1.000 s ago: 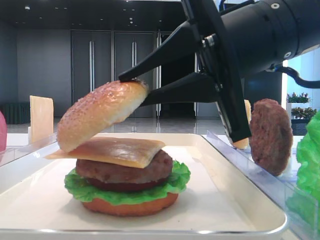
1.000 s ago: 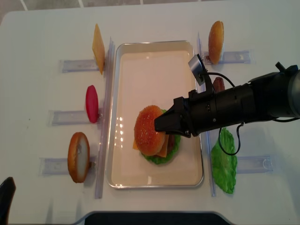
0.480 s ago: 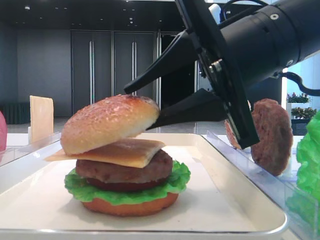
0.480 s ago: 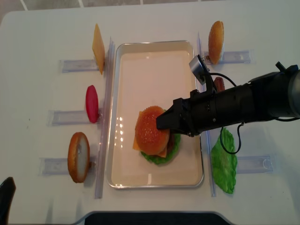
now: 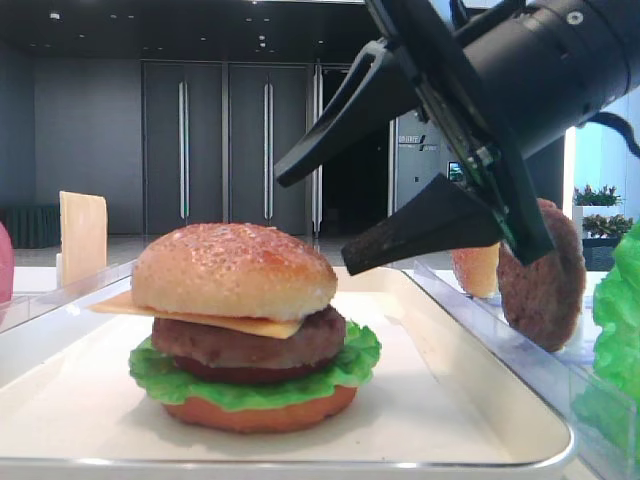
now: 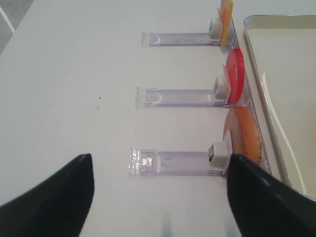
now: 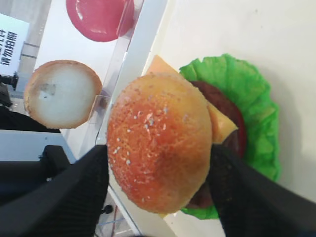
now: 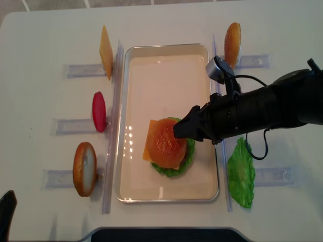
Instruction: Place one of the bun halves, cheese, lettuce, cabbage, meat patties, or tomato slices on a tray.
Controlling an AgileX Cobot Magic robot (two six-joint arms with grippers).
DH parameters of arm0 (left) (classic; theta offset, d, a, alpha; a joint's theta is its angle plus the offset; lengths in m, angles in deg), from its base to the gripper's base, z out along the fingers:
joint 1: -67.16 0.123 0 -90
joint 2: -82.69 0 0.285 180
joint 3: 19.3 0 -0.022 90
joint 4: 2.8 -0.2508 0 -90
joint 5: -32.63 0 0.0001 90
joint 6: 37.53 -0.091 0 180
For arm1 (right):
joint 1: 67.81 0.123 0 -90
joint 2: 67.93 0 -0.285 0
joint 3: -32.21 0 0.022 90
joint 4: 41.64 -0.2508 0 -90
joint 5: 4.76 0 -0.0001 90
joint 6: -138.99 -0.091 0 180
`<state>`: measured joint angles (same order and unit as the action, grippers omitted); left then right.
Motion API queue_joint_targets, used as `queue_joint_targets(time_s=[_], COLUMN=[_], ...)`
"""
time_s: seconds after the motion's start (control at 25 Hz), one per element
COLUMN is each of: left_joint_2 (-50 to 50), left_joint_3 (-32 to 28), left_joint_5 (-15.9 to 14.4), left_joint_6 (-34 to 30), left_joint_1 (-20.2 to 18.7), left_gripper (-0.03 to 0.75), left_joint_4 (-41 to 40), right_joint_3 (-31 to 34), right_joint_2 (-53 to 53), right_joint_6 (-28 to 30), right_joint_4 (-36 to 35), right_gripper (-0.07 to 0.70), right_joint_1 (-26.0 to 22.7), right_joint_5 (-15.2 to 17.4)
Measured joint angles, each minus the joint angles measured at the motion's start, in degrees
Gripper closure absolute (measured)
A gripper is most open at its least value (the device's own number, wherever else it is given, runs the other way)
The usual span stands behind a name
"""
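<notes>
On the left of the counter, clear racks hold spare ingredients on edge: a cheese slice, a red tomato slice and a plain bun half stand upright, presumably so that a claw can take each from the side. The left claw is held high at the near left corner, short of the racks, fingers spread wide and empty, idle and well apart from the work. The white tray lies in the middle and carries the stack: bottom bun, lettuce, meat patty, cheese overhanging to the left, and the speckled top bun resting level on the cheese, centred over the layers. The right claw is open, its fingers standing clear on either side of the top bun with visible gaps in the wrist view; it grips nothing. The placement appears complete, and the open spread suits a clean withdrawal without dragging the dome. To the right of the tray, a further bun, a patty and a loose lettuce leaf wait by their racks.
</notes>
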<state>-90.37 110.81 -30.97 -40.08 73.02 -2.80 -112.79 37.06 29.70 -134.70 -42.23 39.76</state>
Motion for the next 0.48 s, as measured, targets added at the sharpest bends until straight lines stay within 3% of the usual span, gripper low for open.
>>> queue_joint_targets(time_s=[0.16, 0.32, 0.48], left_joint_2=[0.0, 0.0, 0.0], left_joint_3=[0.0, 0.0, 0.0], left_joint_5=[0.0, 0.0, 0.0], left_joint_6=[0.0, 0.0, 0.0], left_joint_1=[0.0, 0.0, 0.0], left_gripper=[0.073, 0.073, 0.073], left_joint_4=[0.0, 0.0, 0.0], right_joint_3=[0.0, 0.0, 0.0], right_joint_2=[-4.3, -8.2, -13.3], right_joint_6=[0.0, -0.7, -7.4], right_joint_4=[3.4, 7.2, 16.9], right_gripper=[0.178, 0.178, 0.178], right_joint_1=[0.0, 0.0, 0.0], right_joint_5=[-3.8, -4.8, -8.3])
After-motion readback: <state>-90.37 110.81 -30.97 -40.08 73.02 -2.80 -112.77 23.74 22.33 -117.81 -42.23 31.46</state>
